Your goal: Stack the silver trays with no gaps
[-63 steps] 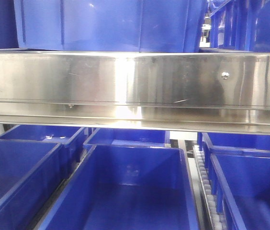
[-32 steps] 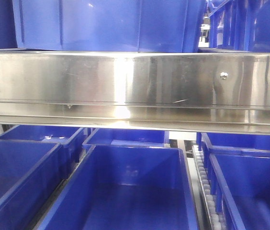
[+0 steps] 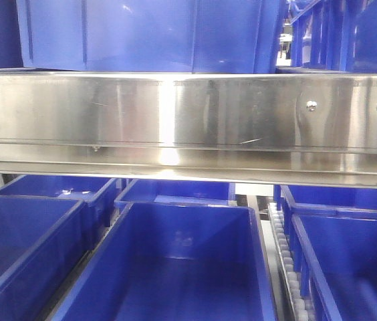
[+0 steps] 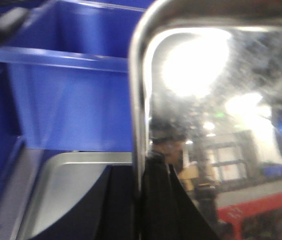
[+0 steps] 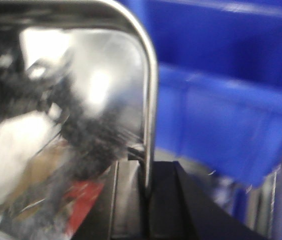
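I hold the upper silver tray (image 4: pixel 221 100) by its rim at both ends. My left pincer (image 4: pixel 140 172) is clenched on one edge and my right pincer (image 5: pixel 145 170) on the opposite one. It hangs above the lower silver tray (image 4: pixel 71 185), not yet nested. I judge it best to level both ends, square the corners over the lower silver tray, then descend evenly until the rims seat flush.

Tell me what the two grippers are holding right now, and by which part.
A silver tray: the left gripper and the right gripper each pinch its thin rim near a rounded corner.
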{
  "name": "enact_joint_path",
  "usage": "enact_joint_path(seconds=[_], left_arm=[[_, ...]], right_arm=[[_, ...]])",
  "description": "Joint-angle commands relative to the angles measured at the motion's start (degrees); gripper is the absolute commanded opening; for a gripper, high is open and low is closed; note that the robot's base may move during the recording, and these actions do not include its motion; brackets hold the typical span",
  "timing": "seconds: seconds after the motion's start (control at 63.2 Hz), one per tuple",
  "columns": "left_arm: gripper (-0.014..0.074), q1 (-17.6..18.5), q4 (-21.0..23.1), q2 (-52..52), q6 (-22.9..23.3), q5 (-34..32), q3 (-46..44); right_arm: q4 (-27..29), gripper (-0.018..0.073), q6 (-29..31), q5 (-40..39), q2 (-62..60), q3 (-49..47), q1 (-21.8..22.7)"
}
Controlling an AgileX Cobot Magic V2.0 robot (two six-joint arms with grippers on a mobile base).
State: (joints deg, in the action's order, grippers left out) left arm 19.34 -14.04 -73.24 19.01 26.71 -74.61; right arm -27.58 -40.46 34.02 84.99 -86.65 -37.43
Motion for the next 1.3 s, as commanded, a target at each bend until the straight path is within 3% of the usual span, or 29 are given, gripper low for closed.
enact_joint_path(seconds=[0.0,0.095,0.68,0.949,1.028,1.17,1.281], left_arm=[[-0.0017,-2.50,3.13,-1.39,-0.38,-3.68,-0.58],[-0.0017,-4.72,6.26,-3.28,-0.38,-3.54,-0.58],[-0.0004,-4.76,5.78,-11.19,-1.01,0.74,-0.58],[0.0206,-4.76,5.78,-12.33,-1.01,1.43,-0.58],[0.0230,-4.76,5.15,-12.33,-1.01,1.43,-0.58],[0.0232,-4.76,3.29,-12.33,-1.01,1.43,-0.58],[0.0232,-4.76,3.17,-12.33,-1.01,1.43,-0.58]], right_arm=[[3.14,-0.0078,0.33,-4.08,2.10,-0.13,-0.95],[3.46,-0.0078,0.33,-3.43,4.31,-0.13,-0.95],[3.46,-0.0078,0.33,1.90,13.73,-0.13,-0.95],[2.71,-0.0071,0.33,1.90,14.42,-0.13,-0.95],[2.71,0.0014,0.33,1.90,14.42,-0.13,-0.95],[2.71,0.0246,0.33,1.88,14.42,-0.13,-0.95],[2.71,0.0268,0.33,2.43,14.42,-0.13,-0.95]])
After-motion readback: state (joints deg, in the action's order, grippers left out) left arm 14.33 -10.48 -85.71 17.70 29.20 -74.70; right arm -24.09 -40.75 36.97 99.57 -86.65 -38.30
